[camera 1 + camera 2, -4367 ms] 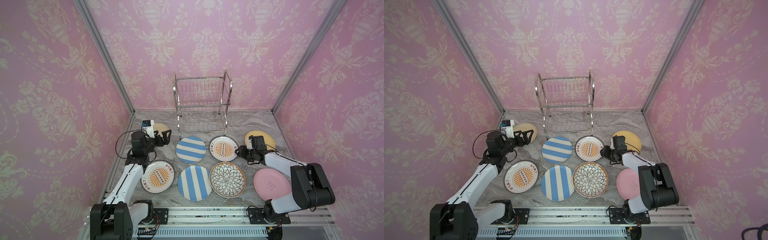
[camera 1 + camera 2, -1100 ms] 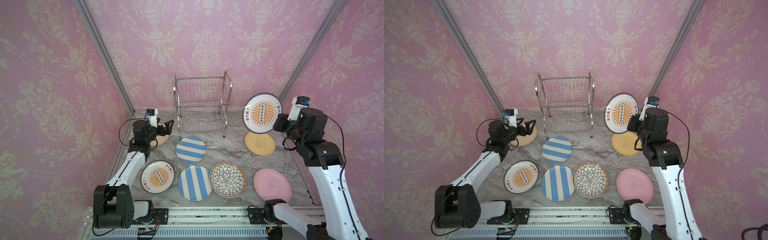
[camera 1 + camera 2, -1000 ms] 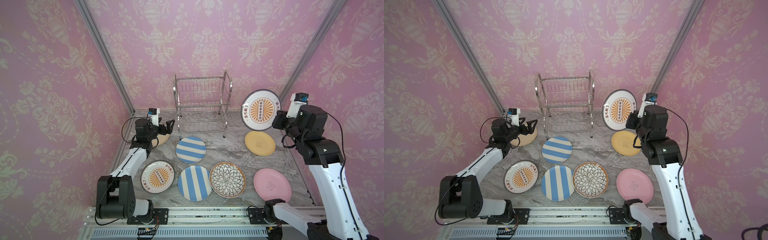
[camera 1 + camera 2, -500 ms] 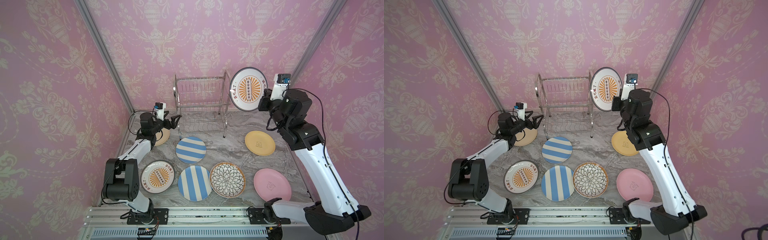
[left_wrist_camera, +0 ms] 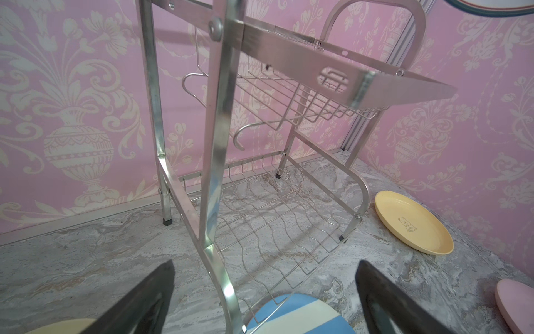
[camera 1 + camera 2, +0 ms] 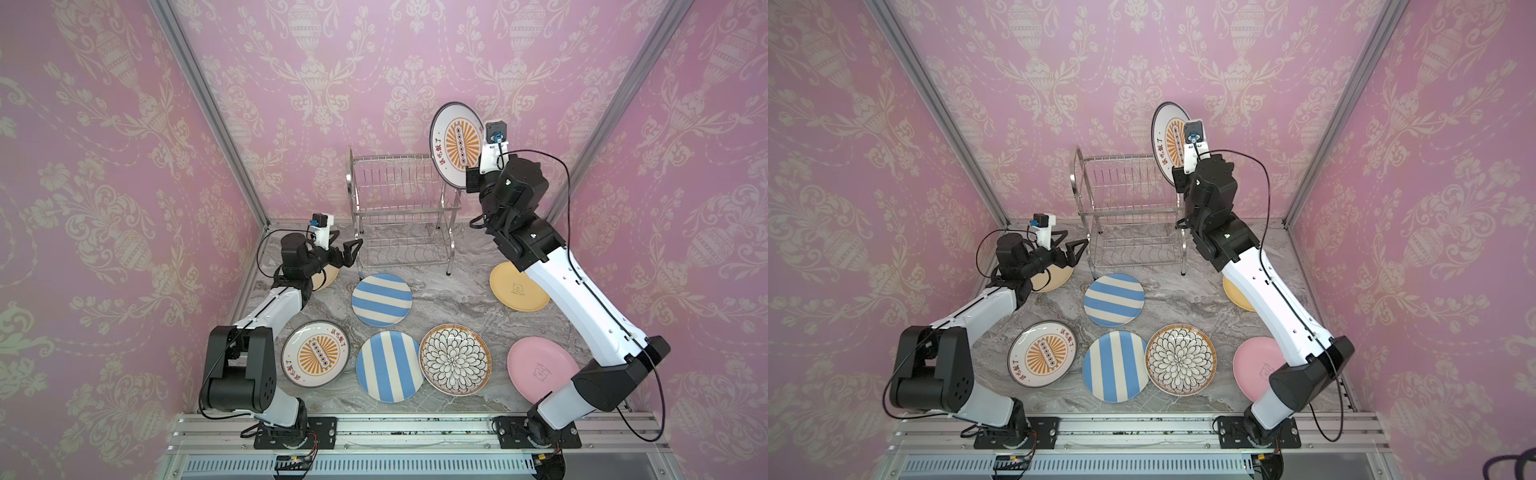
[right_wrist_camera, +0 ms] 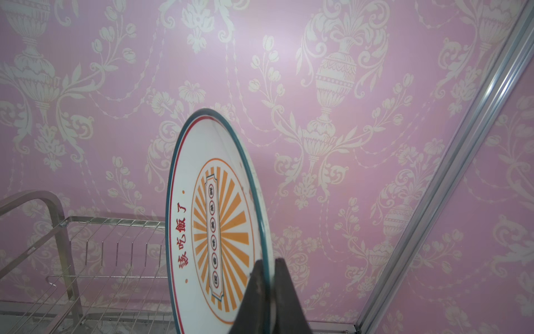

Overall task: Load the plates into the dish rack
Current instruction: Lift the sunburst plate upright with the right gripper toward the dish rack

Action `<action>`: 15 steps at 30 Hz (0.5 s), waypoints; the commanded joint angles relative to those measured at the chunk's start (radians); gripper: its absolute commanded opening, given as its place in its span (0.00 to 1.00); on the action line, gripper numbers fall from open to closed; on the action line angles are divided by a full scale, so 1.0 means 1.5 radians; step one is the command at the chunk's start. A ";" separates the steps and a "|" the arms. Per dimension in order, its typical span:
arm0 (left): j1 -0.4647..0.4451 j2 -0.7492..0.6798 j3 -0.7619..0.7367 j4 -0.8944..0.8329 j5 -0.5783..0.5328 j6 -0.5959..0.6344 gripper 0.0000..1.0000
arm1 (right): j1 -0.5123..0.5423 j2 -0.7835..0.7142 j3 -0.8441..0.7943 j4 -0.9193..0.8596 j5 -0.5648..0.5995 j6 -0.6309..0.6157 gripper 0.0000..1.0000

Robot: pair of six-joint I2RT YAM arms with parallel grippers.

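Fingers (image 7: pixel 289 306) pinch upright sunburst plate (image 7: pixel 219 231) beside dish rack (image 6: pixel 399 189).

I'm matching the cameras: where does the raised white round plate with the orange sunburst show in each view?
In a top view: white round orange-sunburst plate, on edge above the right end of the silver wire dish rack.
In a top view: same spot.
Left wrist: only a rim sliver, beyond the rack.
Right wrist: central, rim pinched by the right hand.
Shared landmark: the rack.
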 commanded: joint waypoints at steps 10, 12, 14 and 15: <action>-0.007 -0.064 -0.056 0.012 0.012 -0.009 0.99 | 0.049 0.199 0.172 0.279 0.203 -0.332 0.00; -0.007 -0.070 -0.063 0.013 0.010 -0.011 0.99 | 0.049 0.222 0.189 0.289 0.215 -0.357 0.00; -0.007 -0.077 -0.069 0.012 0.010 -0.014 0.99 | 0.048 0.240 0.206 0.285 0.220 -0.361 0.00; -0.007 -0.081 -0.072 0.012 0.012 -0.016 0.99 | 0.048 0.246 0.214 0.271 0.219 -0.353 0.00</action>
